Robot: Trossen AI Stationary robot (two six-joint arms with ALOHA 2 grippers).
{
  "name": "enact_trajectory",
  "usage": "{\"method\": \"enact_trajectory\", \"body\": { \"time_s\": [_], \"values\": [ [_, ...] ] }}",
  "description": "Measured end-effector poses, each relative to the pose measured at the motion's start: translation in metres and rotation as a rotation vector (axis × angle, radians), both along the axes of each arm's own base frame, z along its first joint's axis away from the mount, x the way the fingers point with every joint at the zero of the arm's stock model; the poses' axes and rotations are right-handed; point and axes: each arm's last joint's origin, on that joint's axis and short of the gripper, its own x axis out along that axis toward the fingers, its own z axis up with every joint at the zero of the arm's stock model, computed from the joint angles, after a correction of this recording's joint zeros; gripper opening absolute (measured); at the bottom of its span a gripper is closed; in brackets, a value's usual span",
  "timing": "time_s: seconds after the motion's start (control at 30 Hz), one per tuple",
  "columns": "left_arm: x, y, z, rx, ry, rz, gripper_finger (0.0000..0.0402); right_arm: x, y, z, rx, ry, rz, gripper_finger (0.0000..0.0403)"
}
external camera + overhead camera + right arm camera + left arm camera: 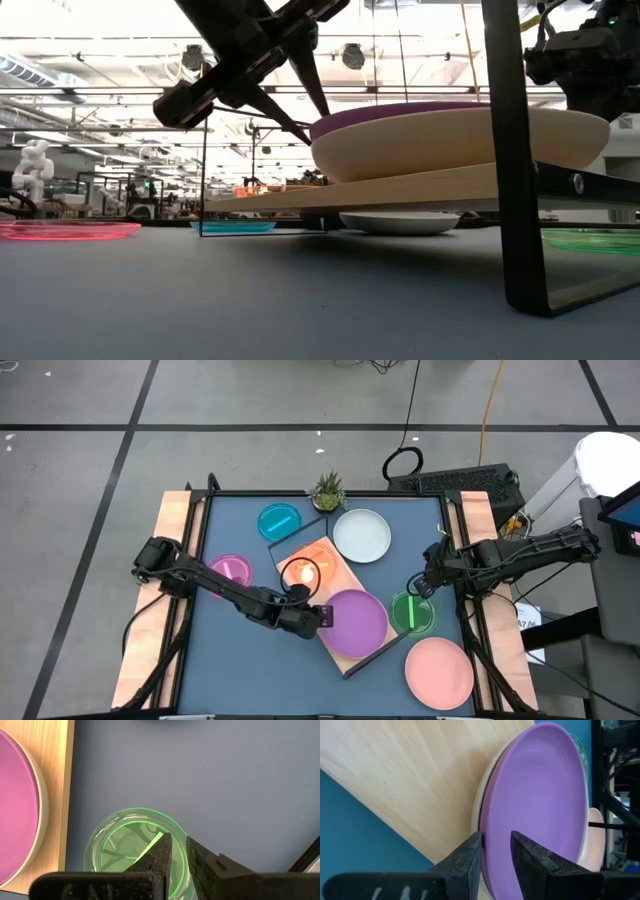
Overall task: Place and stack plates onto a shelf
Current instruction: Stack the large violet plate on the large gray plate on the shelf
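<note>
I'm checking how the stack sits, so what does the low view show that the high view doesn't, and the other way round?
Only the low view shows the purple plate nested in a cream plate, and the shelf raised off the table. Only the high view shows the salmon plate and the small plant. Both show the left gripper at the purple plate's rim.

Overhead straight down, low level across table, two close wrist views, all sharing purple plate (356, 622)
</note>
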Motion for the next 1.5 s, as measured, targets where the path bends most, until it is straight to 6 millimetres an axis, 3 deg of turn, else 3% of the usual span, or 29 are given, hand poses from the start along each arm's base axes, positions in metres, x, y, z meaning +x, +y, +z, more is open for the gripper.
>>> {"method": "enact_trajectory", "body": {
  "time_s": [0.33,0.53,0.83,1.07,1.3,1.5],
  "values": [
    [0.000,-0.001,0.006,-0.036,-0.026,-0.024,0.0108,0.000,0.000,0.000,0.006,0.000,-0.001,0.0045],
    [-0.004,0.001,0.012,-0.007,-0.016,-0.030,0.0108,0.009,0.005,-0.002,0.117,-0.078,0.052,0.0045],
    [-0.003,0.003,0.014,0.076,-0.018,-0.124,0.0107,0.031,0.014,-0.046,0.348,-0.305,0.085,0.0005],
    [-0.002,0.002,0.015,0.102,-0.030,-0.159,0.0071,0.038,0.015,-0.076,0.390,-0.457,0.069,0.0001],
    [-0.005,0.003,0.012,0.138,0.022,-0.185,0.0029,0.045,0.018,-0.084,0.357,-0.462,0.127,0.0000],
    [-0.007,0.006,0.010,0.175,0.063,-0.212,0.0024,0.051,0.019,-0.085,0.351,-0.492,0.148,0.0000]
  ]
}}
